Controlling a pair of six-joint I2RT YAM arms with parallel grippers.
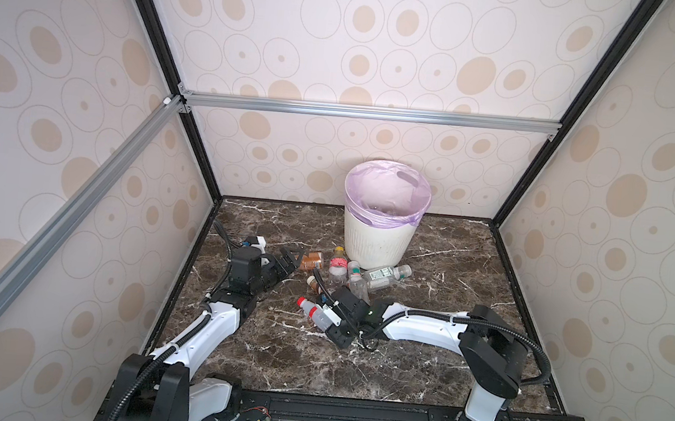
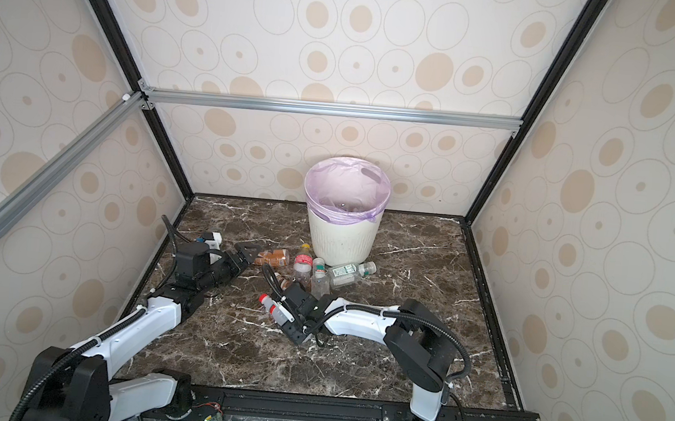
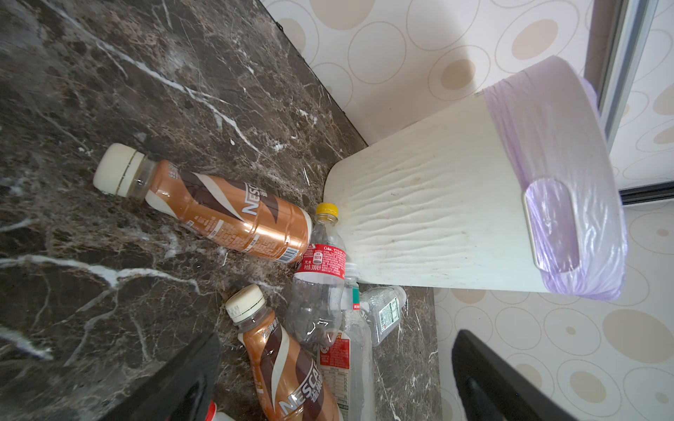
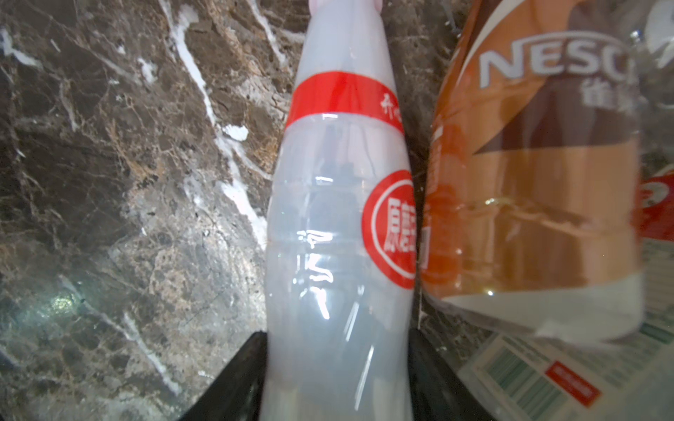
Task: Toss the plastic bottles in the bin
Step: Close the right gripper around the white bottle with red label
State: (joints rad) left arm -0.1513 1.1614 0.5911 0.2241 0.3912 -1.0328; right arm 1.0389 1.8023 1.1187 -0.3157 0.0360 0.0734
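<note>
Now: your right end effector [image 1: 324, 320] is closing around the white red-banded bottle [image 1: 312, 310] on the worktop [image 1: 468, 273], in front of the bin [image 1: 375, 240] — left end effector [image 1: 293, 264] spread wide, nearer the bin, beside a brown bottle [image 1: 312, 260].

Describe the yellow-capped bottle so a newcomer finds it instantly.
Find the off-white bin at the back of the table. At its base, cap toward it, lies a clear bottle. Alone among neighbours, it has a yellow cap and red Coke label.

Even light, glare on white bottle [image 4: 337, 237], slight blur
</note>
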